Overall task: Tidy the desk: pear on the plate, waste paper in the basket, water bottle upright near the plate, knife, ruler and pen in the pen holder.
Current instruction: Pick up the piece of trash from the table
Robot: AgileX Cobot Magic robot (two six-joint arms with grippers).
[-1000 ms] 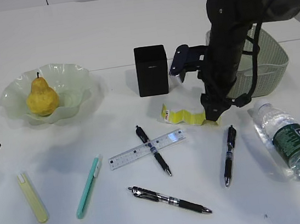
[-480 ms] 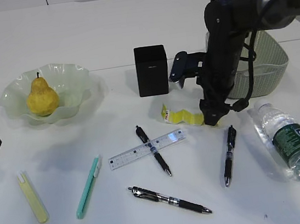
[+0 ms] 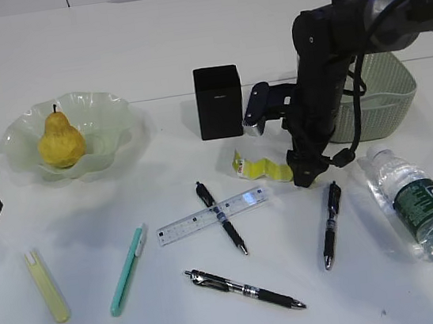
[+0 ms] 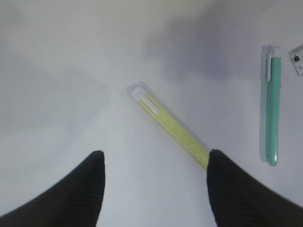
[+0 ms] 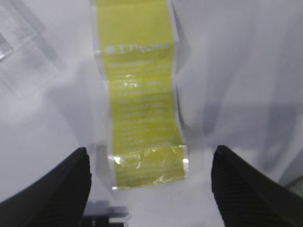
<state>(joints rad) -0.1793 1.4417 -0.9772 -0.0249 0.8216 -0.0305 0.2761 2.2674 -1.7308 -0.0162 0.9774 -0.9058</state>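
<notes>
I see a zigzag-folded yellow paper strip (image 5: 142,109), its pale print blurred, perhaps lettering; a yellow pear (image 3: 60,141) on a pale green ruffled glass dish (image 3: 114,111).

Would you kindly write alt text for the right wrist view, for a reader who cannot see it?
A yellow strip of waste paper with faint printed text lies flat on the white desk, its near end between the two open black fingertips of the right gripper. A clear plastic ruler shows at upper left.

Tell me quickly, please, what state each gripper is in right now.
Left gripper: open, holding nothing.
Right gripper: open, straddling the waste paper, not gripping it.
</notes>
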